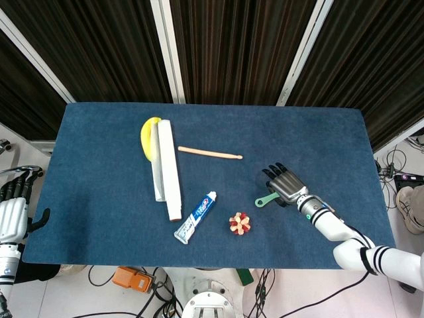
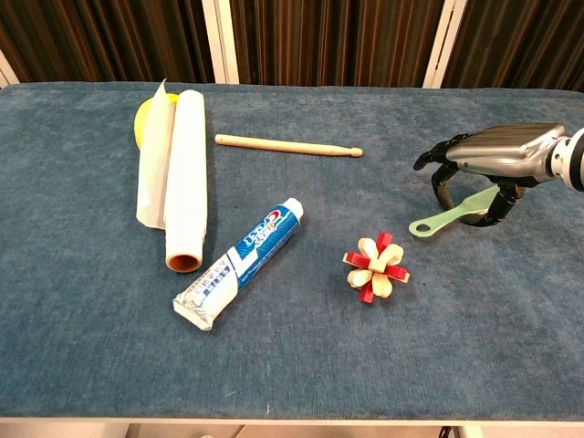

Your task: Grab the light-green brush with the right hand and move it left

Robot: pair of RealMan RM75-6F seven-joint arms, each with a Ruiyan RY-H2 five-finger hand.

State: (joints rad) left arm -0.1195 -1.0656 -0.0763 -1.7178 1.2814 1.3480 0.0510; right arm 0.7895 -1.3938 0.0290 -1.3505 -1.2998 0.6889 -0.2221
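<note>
Nearest the robot, the toothpaste tube point(image 2: 239, 263) and the red-and-cream puzzle ball point(image 2: 375, 266) are lying on the blue table point(image 2: 292, 356). Just beyond, at the right, the right hand point(image 2: 484, 173) is curling over the light-green brush point(image 2: 447, 215), fingers wrapping its head, ringed handle poking left. Farther back, the paper roll point(image 2: 186, 178) and drumstick point(image 2: 287, 145) are resting. The left hand point(image 1: 12, 215) is hanging off-table, fingers apart, holding nothing.

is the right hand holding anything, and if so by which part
The right hand grips the light-green brush by its head end; the ringed handle sticks out free.
</note>
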